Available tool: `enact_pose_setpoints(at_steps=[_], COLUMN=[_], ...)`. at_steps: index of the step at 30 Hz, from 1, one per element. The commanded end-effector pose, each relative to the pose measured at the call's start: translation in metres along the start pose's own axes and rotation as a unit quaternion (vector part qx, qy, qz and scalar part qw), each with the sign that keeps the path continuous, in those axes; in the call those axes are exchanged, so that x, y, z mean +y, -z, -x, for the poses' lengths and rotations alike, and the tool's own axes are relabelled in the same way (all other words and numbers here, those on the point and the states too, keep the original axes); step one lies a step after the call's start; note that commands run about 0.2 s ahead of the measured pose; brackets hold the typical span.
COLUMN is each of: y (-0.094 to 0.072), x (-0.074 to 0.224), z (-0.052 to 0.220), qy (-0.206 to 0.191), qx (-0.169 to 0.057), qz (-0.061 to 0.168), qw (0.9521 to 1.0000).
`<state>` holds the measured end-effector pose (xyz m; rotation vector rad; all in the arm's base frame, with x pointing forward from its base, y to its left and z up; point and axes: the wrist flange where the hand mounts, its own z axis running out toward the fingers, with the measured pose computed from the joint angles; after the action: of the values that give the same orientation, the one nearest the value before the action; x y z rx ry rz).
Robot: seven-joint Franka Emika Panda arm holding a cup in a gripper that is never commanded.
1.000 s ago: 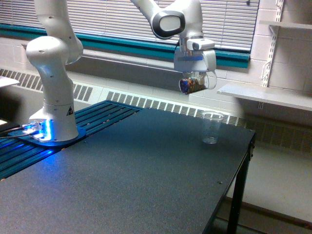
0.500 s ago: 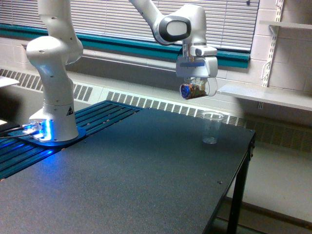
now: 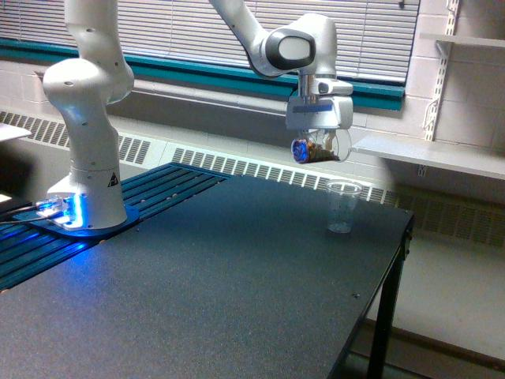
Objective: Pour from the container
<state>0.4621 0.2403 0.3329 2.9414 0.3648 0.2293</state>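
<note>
Container [image 3: 314, 148], clear with dark contents, lies tilted sideways in the closed pincer [image 3: 317, 147], hanging above and just to the exterior view's left of a clear cup [image 3: 342, 207] on the desk [image 3: 237, 284]. Centre its mouth over the cup before tipping further, slowly.

no words, brands or numbers can be read anywhere. the one sign is a small black and white warning triangle [image 3: 113, 178] on the white arm base [image 3: 87, 189]; its symbol is too small to tell.
</note>
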Motion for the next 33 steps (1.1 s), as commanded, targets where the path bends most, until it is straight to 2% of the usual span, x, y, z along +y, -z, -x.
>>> enact_pose_setpoints(at_steps=[1,20,33], y=[0.003,-0.005,-0.004], x=[-0.012,-0.040,-0.052], z=[-0.003,-0.007,-0.010], qy=[-0.016,-0.025,-0.025], qx=[0.001,-0.013,-0.016], qz=[0.011,0.062,0.098], qw=[0.9998,0.9976,0.9947])
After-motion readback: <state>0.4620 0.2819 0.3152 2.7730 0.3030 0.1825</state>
